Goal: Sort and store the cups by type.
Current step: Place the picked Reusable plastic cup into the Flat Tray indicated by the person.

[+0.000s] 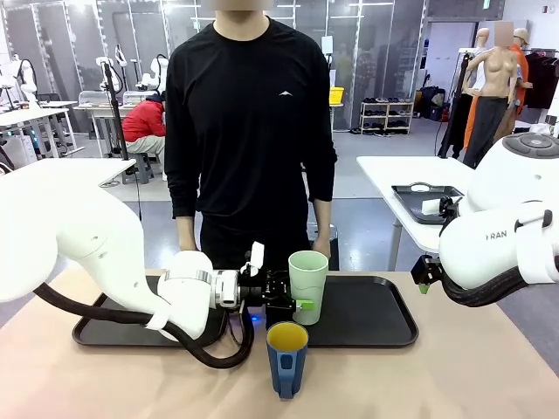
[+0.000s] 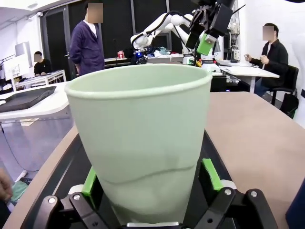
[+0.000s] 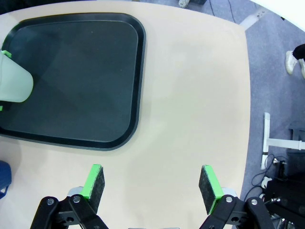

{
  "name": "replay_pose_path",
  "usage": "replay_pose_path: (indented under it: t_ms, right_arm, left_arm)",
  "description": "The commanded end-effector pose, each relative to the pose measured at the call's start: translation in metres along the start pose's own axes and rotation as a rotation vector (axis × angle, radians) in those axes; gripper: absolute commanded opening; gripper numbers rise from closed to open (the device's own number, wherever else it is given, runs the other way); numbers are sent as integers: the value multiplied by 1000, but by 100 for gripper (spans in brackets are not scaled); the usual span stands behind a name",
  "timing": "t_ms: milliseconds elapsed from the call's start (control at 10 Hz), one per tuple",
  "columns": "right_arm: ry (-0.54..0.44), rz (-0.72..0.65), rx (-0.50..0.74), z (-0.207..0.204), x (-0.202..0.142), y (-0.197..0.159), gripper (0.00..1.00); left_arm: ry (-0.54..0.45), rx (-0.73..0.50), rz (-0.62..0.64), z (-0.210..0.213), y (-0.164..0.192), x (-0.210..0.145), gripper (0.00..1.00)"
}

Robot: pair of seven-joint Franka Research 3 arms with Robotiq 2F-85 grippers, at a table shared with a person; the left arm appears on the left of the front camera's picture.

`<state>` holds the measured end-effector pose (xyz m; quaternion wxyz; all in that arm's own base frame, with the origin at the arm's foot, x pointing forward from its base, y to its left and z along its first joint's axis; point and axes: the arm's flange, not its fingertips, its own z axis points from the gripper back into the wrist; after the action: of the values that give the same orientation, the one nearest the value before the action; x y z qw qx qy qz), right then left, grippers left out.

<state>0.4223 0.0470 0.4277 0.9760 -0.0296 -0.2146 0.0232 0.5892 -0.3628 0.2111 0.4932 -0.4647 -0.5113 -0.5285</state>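
A tall mint-green tumbler (image 1: 308, 284) stands upright at the left end of the right black tray (image 1: 376, 314). My left gripper (image 1: 295, 303) reaches in from the left, level with the tumbler's lower half, and stands open. In the left wrist view the tumbler (image 2: 143, 143) sits between the green pads (image 2: 211, 174), which lie close along its wall. The dark blue mug (image 1: 286, 356) with a yellow inside stands on the bare table in front of the trays, handle toward me. My right gripper (image 3: 152, 183) hangs open and empty over bare table to the right of the tray (image 3: 71, 76).
A second black tray (image 1: 100, 332) lies at the left, partly under my left arm. A person in black stands at the far edge, hands (image 1: 321, 249) hanging by the table. The table's right edge (image 3: 248, 95) drops to the floor.
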Motion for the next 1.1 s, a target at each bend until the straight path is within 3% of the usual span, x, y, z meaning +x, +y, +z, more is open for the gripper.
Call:
replay_pose_path:
  t_ms: [0, 1000]
  right_arm:
    - [1, -1, 1, -1, 0, -1, 100]
    - [1, -1, 1, -1, 0, -1, 100]
  left_arm:
    - [32, 34, 9, 22, -14, 9, 100]
    - [-3, 184, -52, 136, -63, 29, 100]
